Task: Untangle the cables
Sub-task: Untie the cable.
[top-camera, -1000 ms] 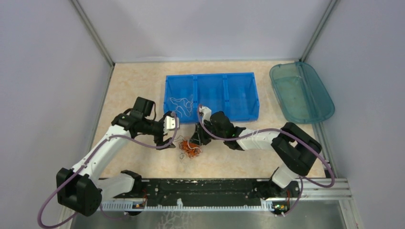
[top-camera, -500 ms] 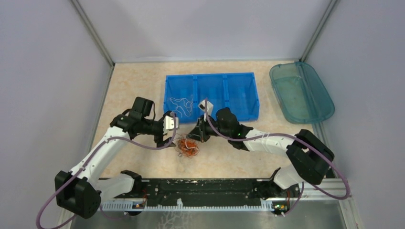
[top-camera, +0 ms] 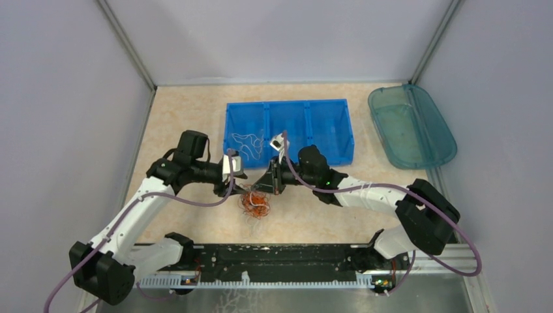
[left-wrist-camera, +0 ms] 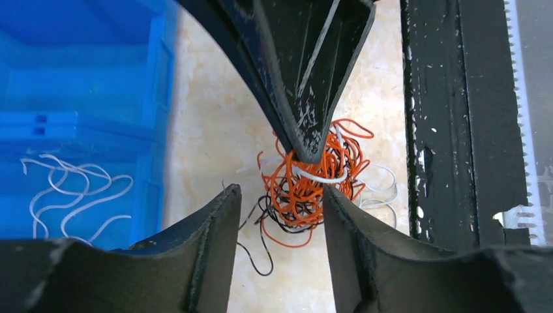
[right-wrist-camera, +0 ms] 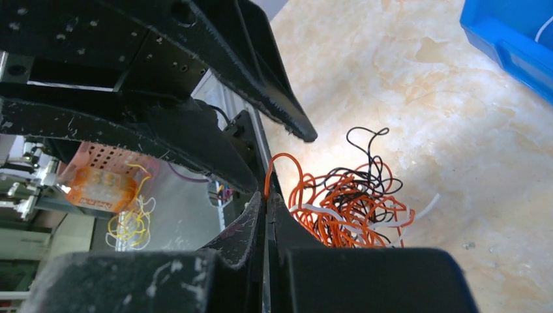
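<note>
The cables [top-camera: 255, 202] are hanging in a roundish clump from the right gripper, above the table [top-camera: 189, 117], in front of the blue bin [top-camera: 329, 124] and between the two arms. No clear long axis is shown by the clump. It is mostly orange, with black and white strands mixed in. In the left wrist view a black strand [left-wrist-camera: 259, 259] is seen trailing out from the clump towards that camera. The right gripper [right-wrist-camera: 267, 199] is closed tight, and an orange loop [right-wrist-camera: 282, 163] is pinched between its tips at the clump's edge. The left gripper [left-wrist-camera: 280, 202] is held apart around the near side of the clump, one finger just beside the orange strands; nothing is gripped by it. Loose white wires [top-camera: 246, 142] are lying in the bin's left compartment.
</note>
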